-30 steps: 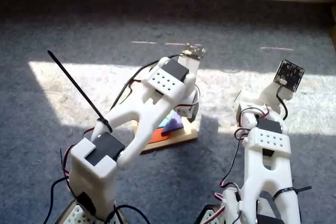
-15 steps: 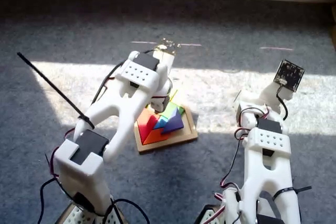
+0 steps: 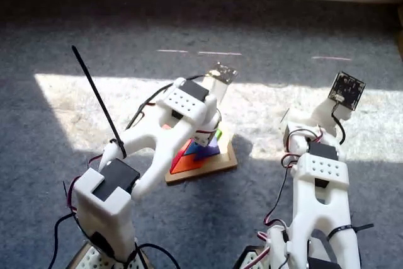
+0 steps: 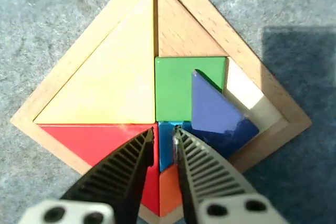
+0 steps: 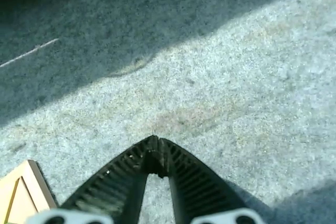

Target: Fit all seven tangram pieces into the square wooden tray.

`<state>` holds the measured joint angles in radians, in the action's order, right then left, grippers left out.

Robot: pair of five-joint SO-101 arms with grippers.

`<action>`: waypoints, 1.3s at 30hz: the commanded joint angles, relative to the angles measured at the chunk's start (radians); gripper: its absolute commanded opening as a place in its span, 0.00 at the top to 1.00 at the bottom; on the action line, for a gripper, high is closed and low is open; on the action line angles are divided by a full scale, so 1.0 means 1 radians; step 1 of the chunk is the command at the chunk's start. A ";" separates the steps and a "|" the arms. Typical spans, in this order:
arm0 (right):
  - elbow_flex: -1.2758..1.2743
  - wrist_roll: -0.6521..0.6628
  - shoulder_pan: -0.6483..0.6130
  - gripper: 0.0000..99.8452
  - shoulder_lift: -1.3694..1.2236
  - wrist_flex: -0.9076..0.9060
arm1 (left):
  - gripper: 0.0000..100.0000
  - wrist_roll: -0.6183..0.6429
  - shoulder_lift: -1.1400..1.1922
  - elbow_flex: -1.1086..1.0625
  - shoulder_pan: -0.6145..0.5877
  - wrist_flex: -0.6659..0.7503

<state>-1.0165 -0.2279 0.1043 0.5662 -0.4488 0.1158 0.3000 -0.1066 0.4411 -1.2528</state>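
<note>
A square wooden tray point(image 4: 84, 52) is seen lying flat on the carpet, with coloured pieces set inside its rim. One half is filled by a large yellow triangle point(image 4: 105, 82) and a large red triangle point(image 4: 94, 140), laid edge to edge. A green square point(image 4: 173, 90) is seated at the centre, with a wood-coloured triangle point(image 4: 181, 30) against it. A light blue piece point(image 4: 166, 150) and an orange piece point(image 4: 168, 192) are fitted beside the red one. A dark blue piece point(image 4: 218, 116) is left tilted, overlapping the green square, and pale bare tray base is exposed beside it
</note>
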 commanded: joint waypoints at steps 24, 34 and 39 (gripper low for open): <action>0.013 0.011 0.005 0.99 0.027 0.022 | 0.93 0.063 -0.108 0.038 0.120 -0.035; 0.012 0.011 0.005 0.99 0.027 0.022 | 0.93 0.061 -0.535 -0.298 -0.016 0.126; 0.010 0.011 0.005 0.99 0.028 0.022 | 0.93 0.061 -0.751 -0.496 -0.097 0.275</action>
<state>-1.0165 -0.2279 0.1043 0.5662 -0.4488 0.1695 -0.2631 -0.4933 0.4089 -1.0856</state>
